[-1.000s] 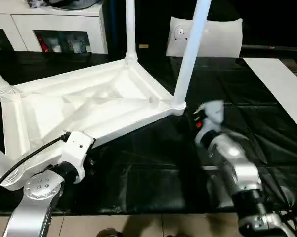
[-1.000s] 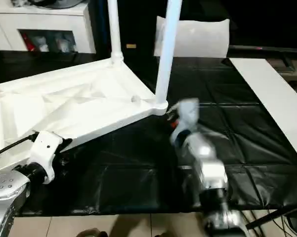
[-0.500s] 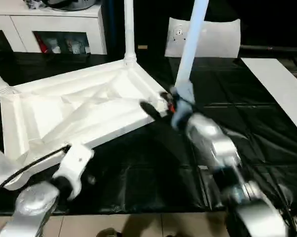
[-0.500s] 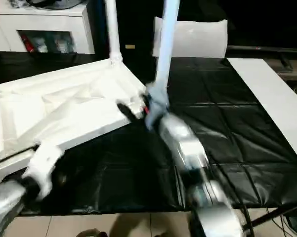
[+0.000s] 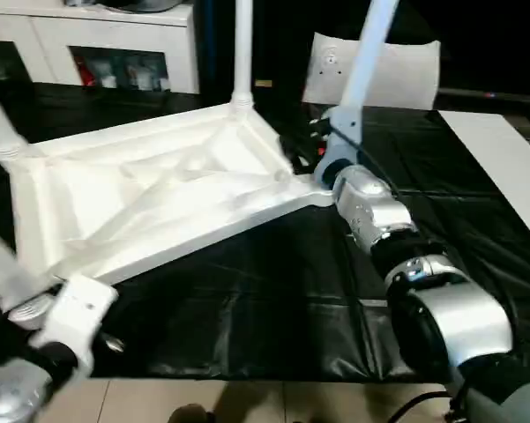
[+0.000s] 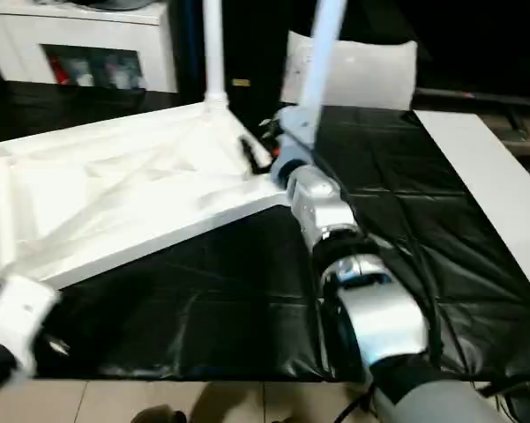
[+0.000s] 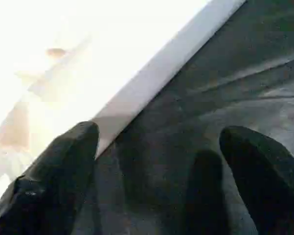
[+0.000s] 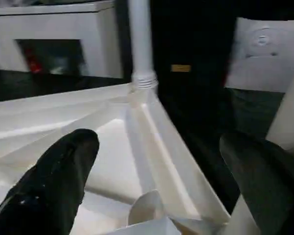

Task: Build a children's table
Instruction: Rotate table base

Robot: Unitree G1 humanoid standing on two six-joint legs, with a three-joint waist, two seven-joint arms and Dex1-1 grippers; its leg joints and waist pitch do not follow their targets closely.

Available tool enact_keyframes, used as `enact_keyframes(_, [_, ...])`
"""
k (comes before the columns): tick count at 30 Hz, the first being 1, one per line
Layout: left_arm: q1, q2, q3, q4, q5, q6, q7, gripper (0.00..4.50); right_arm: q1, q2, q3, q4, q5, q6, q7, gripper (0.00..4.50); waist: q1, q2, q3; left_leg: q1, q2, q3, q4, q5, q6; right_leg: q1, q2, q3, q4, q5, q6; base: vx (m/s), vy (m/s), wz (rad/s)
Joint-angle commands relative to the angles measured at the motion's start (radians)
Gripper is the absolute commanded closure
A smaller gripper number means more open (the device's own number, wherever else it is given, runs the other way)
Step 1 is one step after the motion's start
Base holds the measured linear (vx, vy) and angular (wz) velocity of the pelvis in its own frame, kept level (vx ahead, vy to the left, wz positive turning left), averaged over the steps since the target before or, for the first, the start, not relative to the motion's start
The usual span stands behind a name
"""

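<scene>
Two spread claws, left (image 7: 156, 161) and right (image 8: 156, 171), beside upturned children's table (image 5: 159, 189); white cabinet (image 5: 106, 44) behind.

Before me the table (image 5: 247, 291) wears a creased black cover. Beyond it I see a white cabinet (image 5: 97, 44) with glass doors, a white board (image 5: 503, 167) lying right, tiled floor (image 5: 247, 401) below.
</scene>
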Motion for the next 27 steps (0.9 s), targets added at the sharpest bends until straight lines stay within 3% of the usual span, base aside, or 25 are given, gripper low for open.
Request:
enact_keyframes(1, [-0.02, 0.006, 0.022, 0.028, 0.012, -0.016, 0.018, 0.15, -0.018, -0.071, -0.053, 0.035, 0.006, -0.034, -0.073, 0.0, -0.008, 0.021, -0.05, 0.032, 0.059, -0.023, -0.078, -0.368, -0.032, 0.015, -0.082, 0.058, -0.077, -0.281, -0.139, 0.0, 0.0, 0.0])
enact_keyframes(3, [-0.036, 0.013, 0.023, 0.052, 0.011, -0.04, 0.02, 0.15, -0.022, -0.096, -0.072, 0.055, -0.002, -0.047, -0.098, 0.0, 0.008, 0.023, -0.05, 0.038, 0.058, -0.021, -0.076, -0.383, -0.04, 0.009, -0.081, 0.06, -0.08, -0.288, -0.131, 0.0, 0.0, 0.0])
enact_keyframes(6, [-0.063, 0.022, 0.024, 0.091, 0.014, -0.082, 0.027, 0.15, -0.027, -0.131, -0.094, 0.089, -0.011, -0.072, -0.125, 0.0, 0.015, 0.024, -0.051, 0.038, 0.057, -0.023, -0.077, -0.402, -0.046, 0.01, -0.082, 0.058, -0.078, -0.292, -0.13, 0.0, 0.0, 0.0])
enact_keyframes(11, [-0.108, -0.013, 0.037, 0.132, -0.01, -0.15, 0.038, 0.15, -0.003, -0.168, -0.089, 0.105, -0.023, -0.098, -0.117, 0.0, 0.022, 0.026, -0.056, 0.024, 0.055, -0.025, -0.074, -0.353, -0.042, 0.024, -0.085, 0.056, -0.069, -0.228, -0.132, 0.0, 0.0, 0.0])
enact_keyframes(14, [-0.097, -0.089, 0.034, 0.101, -0.067, -0.206, 0.04, 0.15, 0.035, -0.154, -0.071, 0.086, -0.034, -0.123, -0.038, 0.0, 0.019, 0.026, -0.058, 0.019, 0.057, -0.025, -0.074, -0.345, -0.037, 0.03, -0.087, 0.055, -0.069, -0.208, -0.143, 0.0, 0.0, 0.0])
enact_keyframes(18, [-0.061, -0.143, 0.031, 0.064, -0.094, -0.219, 0.067, 0.06, 0.088, -0.127, -0.078, 0.035, -0.004, -0.119, 0.117, 0.0, -0.003, 0.019, -0.06, 0.005, 0.056, -0.025, -0.07, -0.3, -0.009, 0.042, -0.086, 0.055, -0.064, -0.157, -0.163, 0.0, 0.0, 0.0])
enact_keyframes(21, [-0.041, -0.234, 0.069, 0.049, -0.058, -0.287, 0.193, 0.06, 0.195, -0.11, -0.022, -0.088, -0.008, -0.144, 0.247, 0.0, -0.015, 0.019, -0.061, 0.002, 0.064, -0.025, -0.069, -0.26, 0.025, 0.047, -0.087, 0.055, -0.069, -0.13, -0.18, 0.0, 0.0, 0.0])
enact_keyframes(23, [-0.022, -0.267, 0.075, 0.04, -0.039, -0.308, 0.226, 0.06, 0.269, -0.097, -0.006, -0.205, 0.034, -0.094, 0.312, 0.0, -0.017, 0.018, -0.06, 0.003, 0.064, -0.025, -0.068, -0.255, 0.034, 0.047, -0.086, 0.054, -0.07, -0.137, -0.183, 0.0, 0.0, 0.0])
enact_keyframes(24, [-0.018, -0.271, 0.074, 0.04, -0.036, -0.316, 0.23, 0.06, 0.289, -0.095, 0.001, -0.238, 0.043, -0.08, 0.326, 0.0, -0.017, 0.018, -0.059, 0.005, 0.064, -0.025, -0.069, -0.259, 0.038, 0.046, -0.084, 0.053, -0.071, -0.147, -0.178, 0.0, 0.0, 0.0])
enact_keyframes(26, [-0.023, -0.304, 0.085, 0.051, -0.03, -0.363, 0.268, 0.06, 0.422, -0.093, 0.053, -0.448, 0.083, 0.011, 0.391, 0.0, -0.017, 0.015, -0.054, 0.009, 0.065, -0.025, -0.071, -0.282, 0.041, 0.04, -0.081, 0.056, -0.08, -0.207, -0.155, 0.0, 0.0, 0.0])
enact_keyframes(27, [-0.024, -0.304, 0.086, 0.051, -0.03, -0.363, 0.269, 0.06, 0.424, -0.094, 0.054, -0.451, 0.084, 0.013, 0.392, 0.0, -0.013, 0.016, -0.053, 0.013, 0.068, -0.028, -0.075, -0.301, 0.033, 0.038, -0.081, 0.055, -0.085, -0.243, -0.139, 0.0, 0.0, 0.0])
